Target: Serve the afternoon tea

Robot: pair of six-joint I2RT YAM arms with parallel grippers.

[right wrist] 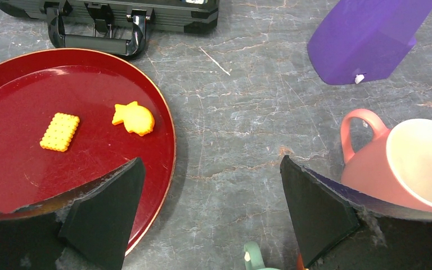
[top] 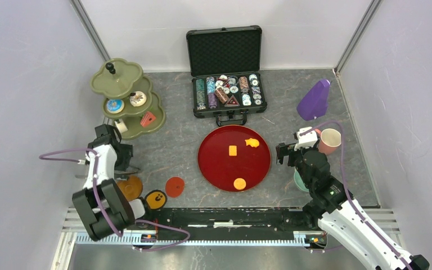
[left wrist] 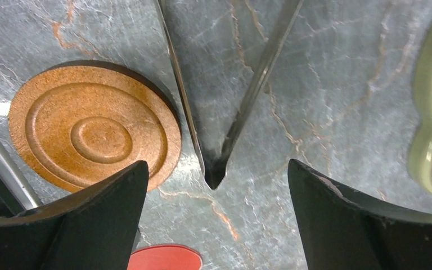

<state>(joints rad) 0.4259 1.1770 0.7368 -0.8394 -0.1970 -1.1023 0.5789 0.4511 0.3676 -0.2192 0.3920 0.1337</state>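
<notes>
On the red tray, orange biscuits: rectangular, fish-shaped, round.

Pink cup near red tray

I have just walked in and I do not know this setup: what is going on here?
A toy afternoon tea is being laid out. Both grippers are open and hold nothing. The left gripper hangs over metal tongs on the table, beside a brown saucer. The right gripper hangs between the red tray, which holds three orange biscuits, and a pink cup. The green three-tier stand already carries some sweets.
</notes>
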